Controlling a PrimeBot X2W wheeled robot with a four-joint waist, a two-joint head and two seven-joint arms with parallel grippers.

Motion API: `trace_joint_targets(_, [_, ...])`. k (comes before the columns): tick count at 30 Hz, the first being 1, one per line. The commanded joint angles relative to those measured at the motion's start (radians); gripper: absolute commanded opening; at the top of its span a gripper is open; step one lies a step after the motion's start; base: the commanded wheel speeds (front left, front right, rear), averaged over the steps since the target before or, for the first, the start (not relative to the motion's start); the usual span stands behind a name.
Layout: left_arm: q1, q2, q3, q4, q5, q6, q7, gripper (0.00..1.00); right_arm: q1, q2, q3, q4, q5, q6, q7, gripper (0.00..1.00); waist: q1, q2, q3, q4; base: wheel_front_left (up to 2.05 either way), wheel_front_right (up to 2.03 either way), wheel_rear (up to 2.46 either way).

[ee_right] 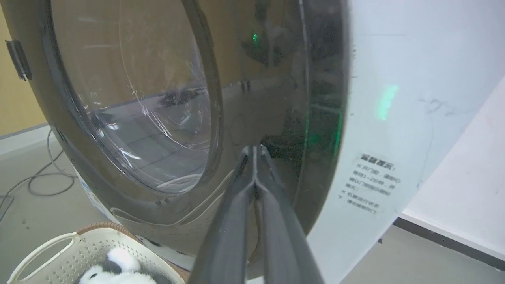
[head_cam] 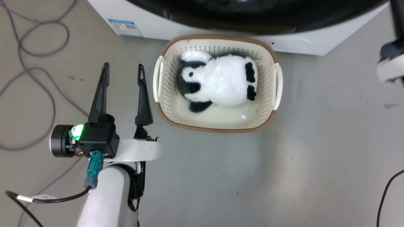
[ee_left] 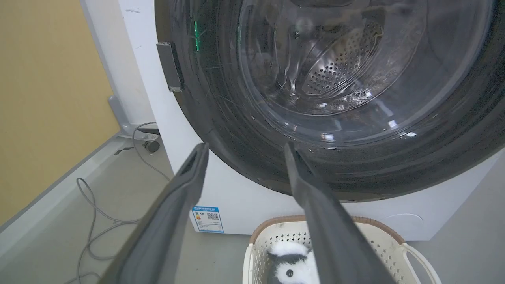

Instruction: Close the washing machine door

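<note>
Left gripper [head_cam: 123,65] sits lower left of the head view, fingers spread wide, nothing between them, tips pointing up-frame beside the basket [head_cam: 164,104]. Left wrist view: the washing machine door [ee_left: 221,118] fills the upper frame, glossy black ring around the glass window [ee_left: 335,71], perforated steel drum visible through it. The door looks flush to the white washer body [ee_left: 236,189]; can't tell if it's latched. Grey tab [ee_left: 169,67] on the door's left edge. Right gripper [ee_right: 255,148] in its wrist view: fingers pressed together, gripping nothing, tips at mid-frame right at the black ring, just right of the window; contact or a hair off, can't tell. Right arm [head_cam: 391,63] is a blur at the upper right edge of the head view. The basket is on the floor just in front of the washer, top centre of the head view, with a panda plush [head_cam: 227,85] lying inside. Blue label [head_cam: 125,27] on the washer's lower front, upper left. Loose grey cables [head_cam: 41,53] on the floor at far left.
</note>
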Motion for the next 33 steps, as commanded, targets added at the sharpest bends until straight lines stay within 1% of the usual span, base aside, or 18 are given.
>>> trace_joint_targets(1, [-0.022, 0.000, -0.003, -0.004, 0.004, 0.002, -0.004, 1.00, -0.036, 0.003, -0.016, 0.014, 0.004, -0.002, -0.004, 0.00, -0.0001, -0.0001, 0.017, 0.010, 0.00, 0.00, 0.00])
trace_joint_targets(9, [-0.027, -0.002, -0.009, 0.000, -0.005, 0.012, -0.004, 1.00, -0.075, 0.010, -0.047, 0.054, -0.023, -0.002, -0.004, 0.00, -0.0001, -0.0001, 0.022, 0.024, 0.00, 0.00, 0.00])
trace_joint_targets(12, [-0.022, -0.002, -0.007, 0.004, -0.008, 0.017, -0.004, 1.00, -0.056, 0.023, -0.048, 0.050, -0.024, -0.002, -0.004, 0.00, -0.0001, -0.0001, 0.006, 0.027, 0.00, 0.00, 0.00])
trace_joint_targets(16, [-0.004, -0.002, 0.002, 0.013, -0.010, 0.022, -0.004, 1.00, -0.004, 0.041, -0.063, 0.014, -0.035, -0.002, -0.004, 0.00, -0.0001, -0.0001, -0.036, 0.020, 0.00, 0.00, 0.00])
trace_joint_targets(20, [0.023, -0.002, 0.016, 0.024, -0.007, 0.022, -0.004, 1.00, 0.058, 0.063, -0.110, -0.051, -0.056, -0.002, -0.004, 0.00, -0.0001, -0.0001, -0.096, 0.005, 0.00, 0.00, 0.00])
trace_joint_targets(22, [0.037, 0.001, 0.027, 0.031, -0.005, 0.024, -0.004, 1.00, 0.091, 0.079, -0.143, -0.095, -0.089, -0.002, -0.004, 0.00, -0.0001, -0.0001, -0.129, -0.005, 0.00, 0.00, 0.00])
trace_joint_targets(26, [0.064, 0.007, 0.045, 0.045, -0.001, 0.024, -0.004, 1.00, 0.159, 0.133, -0.207, -0.200, -0.147, -0.002, -0.004, 0.00, -0.0001, -0.0001, -0.197, -0.024, 0.00, 0.00, 0.00])
trace_joint_targets(28, [0.079, 0.009, 0.050, 0.052, 0.002, 0.024, -0.004, 1.00, 0.194, 0.164, -0.234, -0.254, -0.158, -0.002, -0.004, 0.00, -0.0001, -0.0001, -0.229, -0.031, 0.00, 0.00, 0.00])
trace_joint_targets(29, [0.079, 0.009, 0.050, 0.052, 0.002, 0.024, -0.004, 1.00, 0.194, 0.164, -0.234, -0.254, -0.158, -0.002, -0.004, 0.00, -0.0001, -0.0001, -0.229, -0.031, 0.00, 0.00, 0.00])
trace_joint_targets(30, [0.094, 0.012, 0.055, 0.059, 0.004, 0.024, -0.004, 1.00, 0.236, 0.191, -0.251, -0.303, -0.177, -0.002, -0.004, 0.00, -0.0001, -0.0001, -0.259, -0.038, 0.00, 0.00, 0.00])
trace_joint_targets(33, [0.110, 0.015, 0.061, 0.068, 0.004, 0.024, -0.004, 1.00, 0.280, 0.222, -0.259, -0.343, -0.192, -0.002, -0.004, 0.00, -0.0001, -0.0001, -0.293, -0.046, 0.00, 0.00, 0.00])
